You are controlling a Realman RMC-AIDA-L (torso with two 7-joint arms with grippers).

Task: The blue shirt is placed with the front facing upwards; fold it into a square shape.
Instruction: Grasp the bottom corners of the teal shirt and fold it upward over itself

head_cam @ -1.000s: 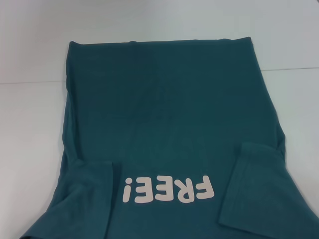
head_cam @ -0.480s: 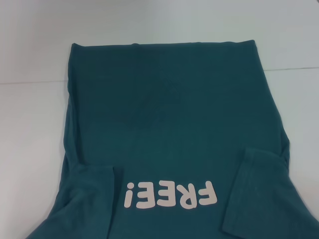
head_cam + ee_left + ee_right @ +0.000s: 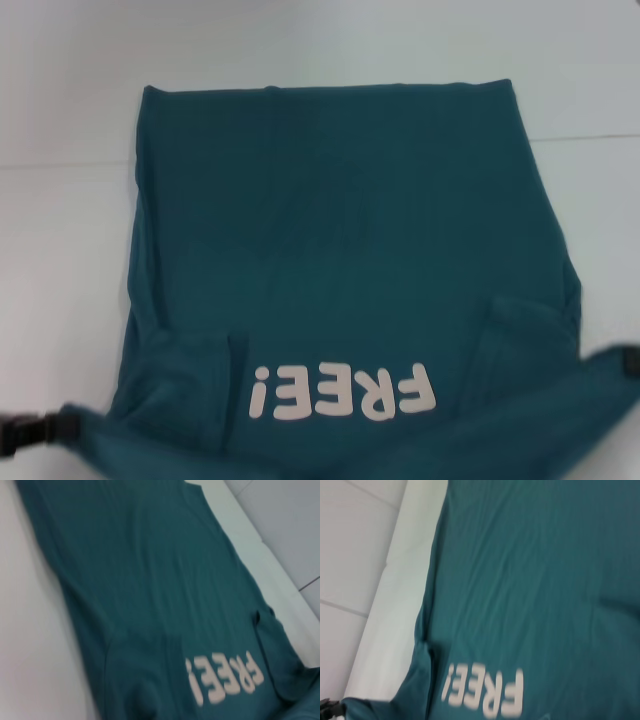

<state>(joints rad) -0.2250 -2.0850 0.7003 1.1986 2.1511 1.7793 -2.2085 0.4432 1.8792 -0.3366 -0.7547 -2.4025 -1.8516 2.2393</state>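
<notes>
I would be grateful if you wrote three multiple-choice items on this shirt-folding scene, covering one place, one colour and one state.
1. Where is the left hand in the head view?
A. At the shirt's near left corner
B. At the far hem
C. Over the white lettering

2. What colour is the "FREE!" lettering on the blue shirt?
A. Yellow
B. White
C. Black

3. How do the sleeves lie?
A. Spread out flat to both sides
B. Rolled up into tight tubes
C. Folded inward over the shirt body

Answers: 1 A, a dark hand sits at the near left corner, where the cloth bunches. 2 B, the letters are white against the teal cloth. 3 C, the left sleeve and right sleeve both overlap the front on the white table; the right hand barely shows at the edge.
</notes>
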